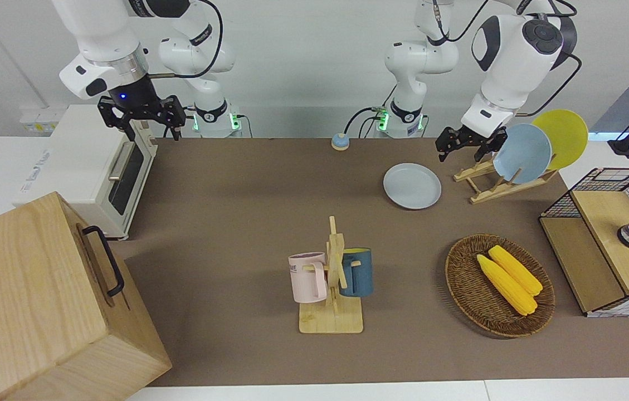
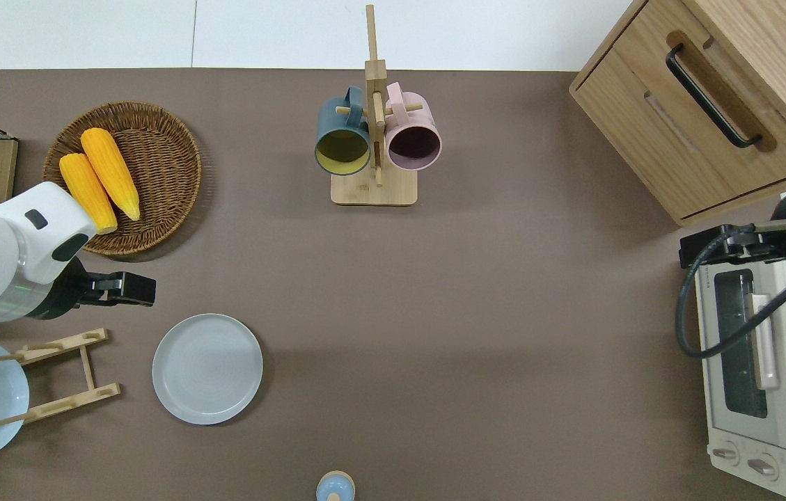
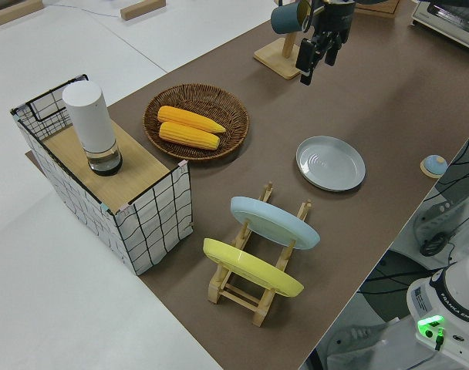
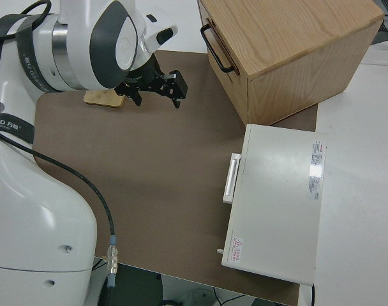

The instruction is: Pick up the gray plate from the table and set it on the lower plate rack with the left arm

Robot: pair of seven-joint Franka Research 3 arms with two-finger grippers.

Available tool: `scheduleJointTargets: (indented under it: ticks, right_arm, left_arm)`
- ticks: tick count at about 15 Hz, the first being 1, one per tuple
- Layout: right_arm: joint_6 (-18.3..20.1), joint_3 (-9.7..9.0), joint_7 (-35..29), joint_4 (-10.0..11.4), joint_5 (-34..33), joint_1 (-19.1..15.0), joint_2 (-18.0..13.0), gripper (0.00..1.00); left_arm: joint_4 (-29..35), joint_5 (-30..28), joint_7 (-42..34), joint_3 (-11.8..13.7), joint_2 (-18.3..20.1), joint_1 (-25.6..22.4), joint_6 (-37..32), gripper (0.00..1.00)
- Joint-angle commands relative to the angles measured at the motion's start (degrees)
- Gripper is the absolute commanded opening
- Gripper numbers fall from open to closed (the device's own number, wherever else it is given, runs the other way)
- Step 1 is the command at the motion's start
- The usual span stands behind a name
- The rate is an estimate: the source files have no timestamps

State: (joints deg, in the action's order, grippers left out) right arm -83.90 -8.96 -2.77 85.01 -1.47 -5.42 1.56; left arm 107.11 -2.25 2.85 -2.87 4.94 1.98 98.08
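Approach step: gray plate (image 2: 207,368) flat on table (image 2: 476,292), lower-left of overhead, beside rack (image 2: 58,376). Left gripper (image 2: 129,289) empty, up above; jaws open. Next: descend, pinch rim. Right arm parked.

Gray plate flat on table, lower plate rack beside it.

Gray plate (image 2: 207,368): round, pale gray, shallow raised rim, empty, lying flat on the brown table (image 2: 490,292), toward the left arm's end, nearer the robots' edge than the middle. Lower plate rack (image 2: 31,355): light wood, two rails with pegs, just beside the plate, closer to that end's edge; its near pegs are bare.
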Motion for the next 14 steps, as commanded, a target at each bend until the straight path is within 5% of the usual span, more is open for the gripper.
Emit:
scheduleJointTargets:
  ticks: [1,14]
  right_arm:
    - [0.05,0.34,-0.22,-0.37,0.15,0.42,0.02,0.983]
    - [0.05,0.34,-0.22,-0.37,0.15,0.42,0.02,0.983]
  left_arm:
    - [0.03,0.85,2.58,0.32,-0.55,0.31,-1.39,1.0]
    - [4.86,0.75,2.68,0.32,0.42,0.57,-0.61,1.0]
